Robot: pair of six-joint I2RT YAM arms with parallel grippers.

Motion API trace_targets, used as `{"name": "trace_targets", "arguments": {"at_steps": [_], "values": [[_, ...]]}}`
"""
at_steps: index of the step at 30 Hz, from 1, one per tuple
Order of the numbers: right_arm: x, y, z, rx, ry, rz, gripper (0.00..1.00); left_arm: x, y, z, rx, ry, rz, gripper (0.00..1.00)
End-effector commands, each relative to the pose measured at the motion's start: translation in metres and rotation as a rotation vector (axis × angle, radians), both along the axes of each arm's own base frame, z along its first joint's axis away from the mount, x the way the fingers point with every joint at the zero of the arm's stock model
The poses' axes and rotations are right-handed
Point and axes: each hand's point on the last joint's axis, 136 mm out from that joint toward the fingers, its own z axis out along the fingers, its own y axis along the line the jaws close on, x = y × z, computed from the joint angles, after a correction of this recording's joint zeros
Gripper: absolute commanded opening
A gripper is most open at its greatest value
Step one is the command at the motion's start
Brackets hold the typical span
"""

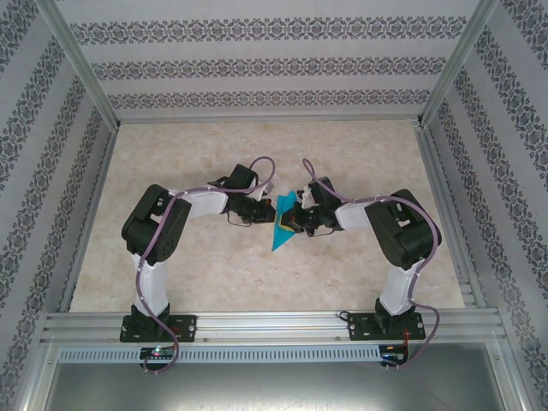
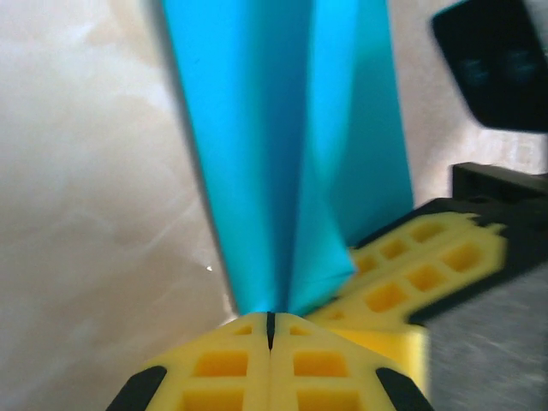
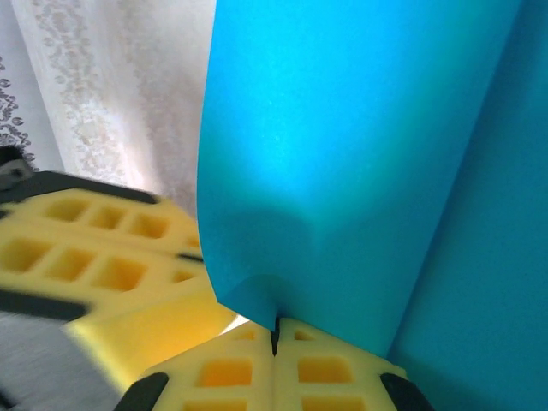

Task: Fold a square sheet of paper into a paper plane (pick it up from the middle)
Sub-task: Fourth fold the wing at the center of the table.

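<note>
The teal-blue paper plane [image 1: 282,223] is a slim pointed dart held between both arms near the table's middle, its tip pointing toward the near edge. My left gripper [image 1: 259,211] is shut on one edge of it. In the left wrist view the folded paper plane [image 2: 282,145] rises from the pressed-together yellow fingertips of the left gripper [image 2: 271,325], with a crease down its middle. My right gripper [image 1: 297,219] is shut on the other side. In the right wrist view the paper plane [image 3: 342,154] curls up out of the right gripper [image 3: 275,330].
The beige marbled table [image 1: 214,265] is bounded by aluminium rails [image 1: 265,321] and patterned walls [image 1: 265,64]. The right gripper's yellow fingers [image 2: 419,265] sit close beside the left one's; the left gripper's fingers [image 3: 94,257] show in the right wrist view.
</note>
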Motion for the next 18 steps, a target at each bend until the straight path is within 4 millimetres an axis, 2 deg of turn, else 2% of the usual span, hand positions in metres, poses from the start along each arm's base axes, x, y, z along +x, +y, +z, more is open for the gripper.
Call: {"name": "trace_targets", "arguments": {"at_steps": [1,7,11,15,18], "values": [[0.005,0.000,-0.007,-0.013,0.011,-0.011,0.01,0.008,-0.004,0.036,-0.026,-0.063,0.006,0.00],[0.006,0.001,-0.007,-0.009,0.013,-0.012,0.01,0.003,0.006,0.047,0.011,-0.087,0.031,0.18],[0.006,0.002,-0.003,-0.003,0.006,-0.011,0.01,-0.017,0.009,0.047,0.035,-0.079,0.030,0.29],[0.005,0.002,0.001,0.002,-0.001,-0.010,0.01,-0.034,0.006,0.048,0.046,-0.087,0.023,0.35],[0.005,0.002,0.005,0.011,-0.004,-0.009,0.01,-0.046,0.004,0.039,0.064,-0.083,0.009,0.36]]}}
